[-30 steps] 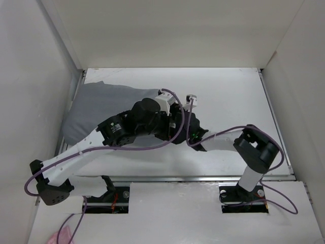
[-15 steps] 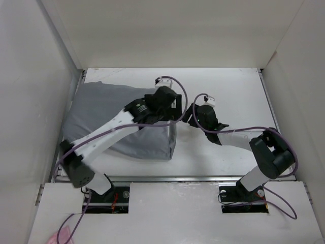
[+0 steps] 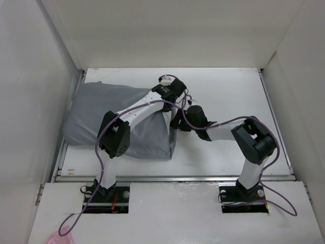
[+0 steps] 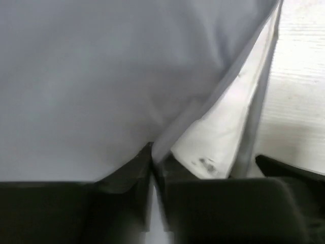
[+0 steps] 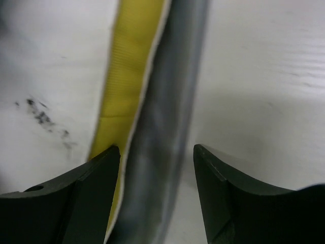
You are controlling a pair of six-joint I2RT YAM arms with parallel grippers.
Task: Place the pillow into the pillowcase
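Observation:
The grey pillowcase point(image 3: 101, 112) lies on the left of the table with its mouth facing right. Inside that mouth the white pillow point(image 4: 218, 132) shows. My left gripper point(image 3: 170, 100) reaches over the case and is shut on the pillowcase's upper mouth edge point(image 4: 167, 134); the pinch point(image 4: 153, 152) shows in the left wrist view. My right gripper point(image 3: 179, 122) is at the same mouth, lower down. In the right wrist view it point(image 5: 156, 147) stands open astride the grey hem point(image 5: 162, 142) and the pillow's yellow piping point(image 5: 133, 71), with a gap on the right side.
White walls enclose the table point(image 3: 228, 96) at the back and on both sides. The pillowcase's left end lies against the left wall point(image 3: 71, 101). The right arm's elbow point(image 3: 254, 142) stands over the table's right half.
My left gripper has come down on the upper edge of the pillowcase mouth and shut on it. My right gripper has moved left to the mouth and narrowed a little.

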